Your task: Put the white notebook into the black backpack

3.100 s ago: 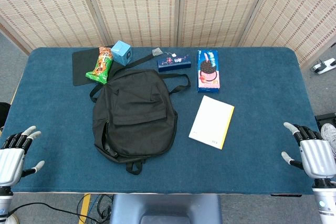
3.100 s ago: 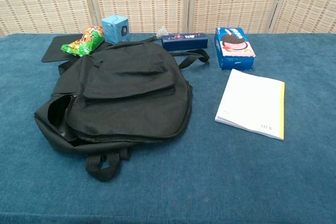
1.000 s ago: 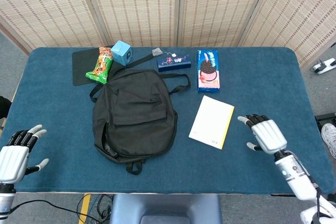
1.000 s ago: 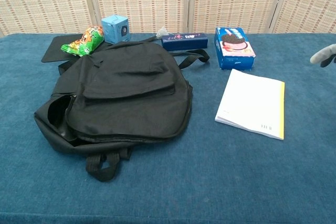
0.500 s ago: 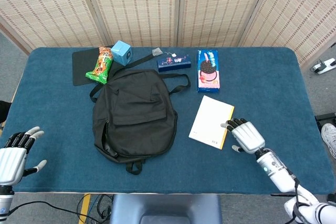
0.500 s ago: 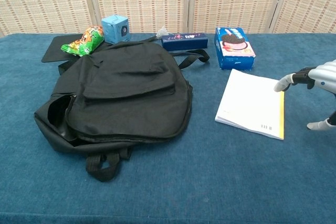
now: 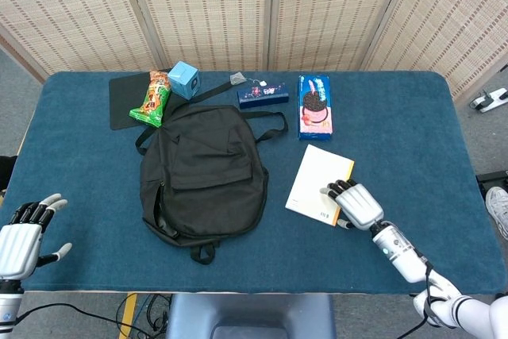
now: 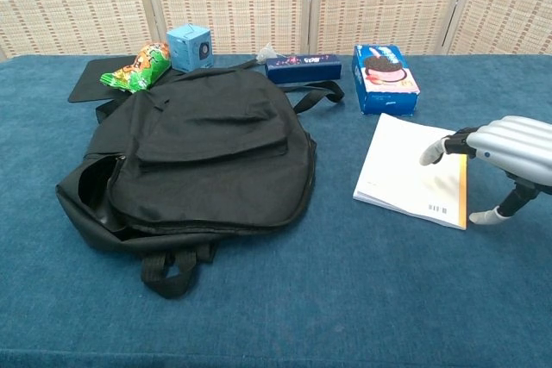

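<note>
The white notebook (image 7: pixel 318 181) (image 8: pixel 407 170) with a yellow spine edge lies flat on the blue table, right of the black backpack (image 7: pixel 202 172) (image 8: pixel 200 148). The backpack lies flat with its mouth gaping at its left side. My right hand (image 7: pixel 355 203) (image 8: pixel 505 151) hovers over the notebook's near right corner, fingers spread above the cover and thumb down beside the yellow edge; it holds nothing. My left hand (image 7: pixel 20 243) hangs open over the table's front left corner, seen only in the head view.
Along the back stand a cookie box (image 7: pixel 314 106), a dark blue box (image 7: pixel 263 95), a light blue cube (image 7: pixel 184 78), a green snack bag (image 7: pixel 153 98) and a black mat (image 7: pixel 125 102). The table's front edge (image 7: pixel 254 290) runs close below the backpack's strap loop.
My right hand has moved left from the table's right side to over the notebook's near right corner. The left hand, notebook and backpack have stayed put.
</note>
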